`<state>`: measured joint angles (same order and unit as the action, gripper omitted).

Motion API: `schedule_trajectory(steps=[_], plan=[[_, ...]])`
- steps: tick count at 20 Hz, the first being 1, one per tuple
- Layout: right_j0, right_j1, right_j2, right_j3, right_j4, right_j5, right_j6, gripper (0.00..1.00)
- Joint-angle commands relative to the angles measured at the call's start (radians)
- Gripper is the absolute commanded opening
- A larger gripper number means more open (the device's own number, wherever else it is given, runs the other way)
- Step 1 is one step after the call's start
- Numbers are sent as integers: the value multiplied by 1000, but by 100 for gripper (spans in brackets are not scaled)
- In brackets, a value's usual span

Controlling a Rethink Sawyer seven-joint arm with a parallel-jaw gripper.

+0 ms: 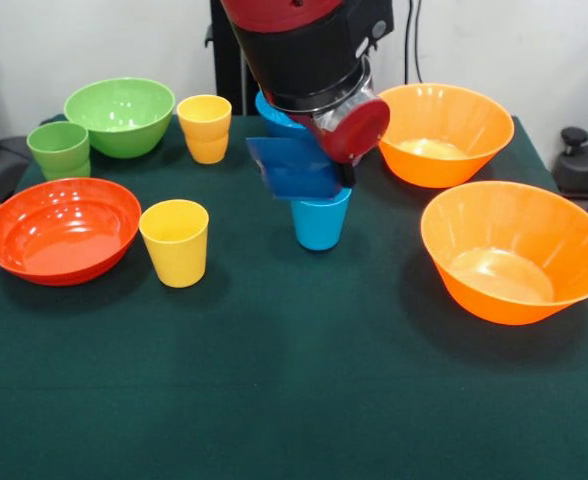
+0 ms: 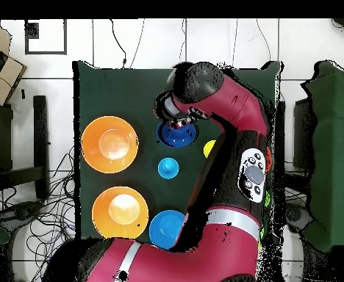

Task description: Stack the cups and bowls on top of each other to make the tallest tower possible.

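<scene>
The gripper is clamped on the rim of the small dark blue bowl, which hangs tilted, clear of the tabletop. In the front view it hangs just above the light blue cup. The overhead view shows the gripper and bowl offset from that cup, so the bowl is probably not yet centred over it.

No tower stands yet, and most other pieces sit singly, though the green cups and the back yellow cups look nested in pairs. The step in hand looks like carrying the first piece. The next move calls for levelling the bowl and lining it up over a base. The light blue bowl lies just behind.

Left are the green cups, green bowl, red-orange bowl and yellow cups. Right are two glossy orange bowls.
</scene>
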<state>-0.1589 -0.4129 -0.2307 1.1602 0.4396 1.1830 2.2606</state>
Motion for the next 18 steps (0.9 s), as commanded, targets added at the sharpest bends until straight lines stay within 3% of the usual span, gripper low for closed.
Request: schedule_trajectory(steps=[1,13,18], plan=[[26,-34,38,115,29,33,241,0],[36,-36,43,146,58,5,262,0],[44,-5,20,101,46,7,285,0]])
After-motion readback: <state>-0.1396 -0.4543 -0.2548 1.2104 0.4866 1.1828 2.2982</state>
